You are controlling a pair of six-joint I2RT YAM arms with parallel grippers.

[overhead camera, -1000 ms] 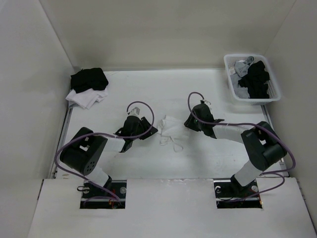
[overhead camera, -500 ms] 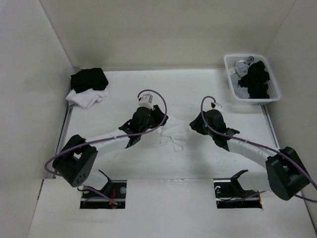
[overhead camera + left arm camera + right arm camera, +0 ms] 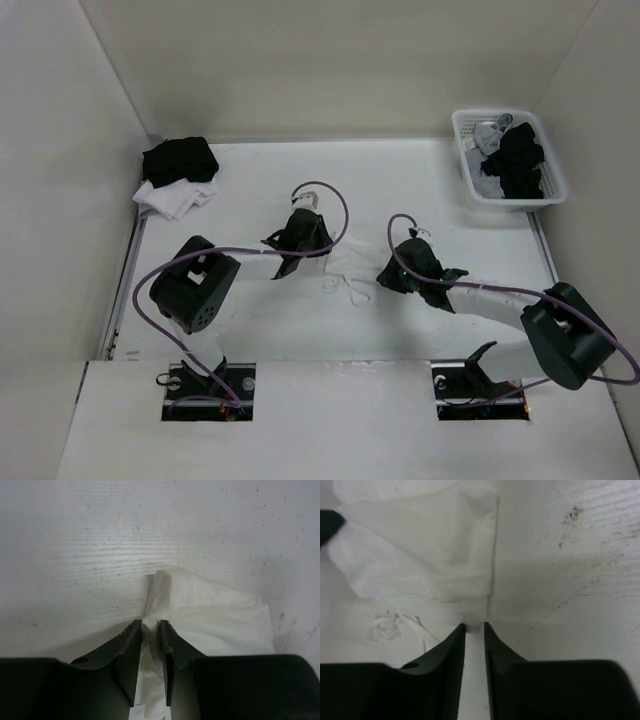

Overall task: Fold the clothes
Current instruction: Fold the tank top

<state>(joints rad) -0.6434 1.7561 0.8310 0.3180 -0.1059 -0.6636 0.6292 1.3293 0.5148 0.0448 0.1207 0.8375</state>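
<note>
The white camisole (image 3: pixel 348 266) is seen bunched at the middle of the table (image 3: pixel 250 195). A fold of it is pinched between the nearly closed left fingers (image 3: pixel 127 647). The right fingers (image 3: pixel 451 647) are held narrowly apart at its hem; whether it is gripped cannot be told.

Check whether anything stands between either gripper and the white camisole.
Nothing visible does. The left gripper pinches a fold of the camisole in its jaws, and the right gripper has its jaws narrowly apart at the hem at the other side.
</note>
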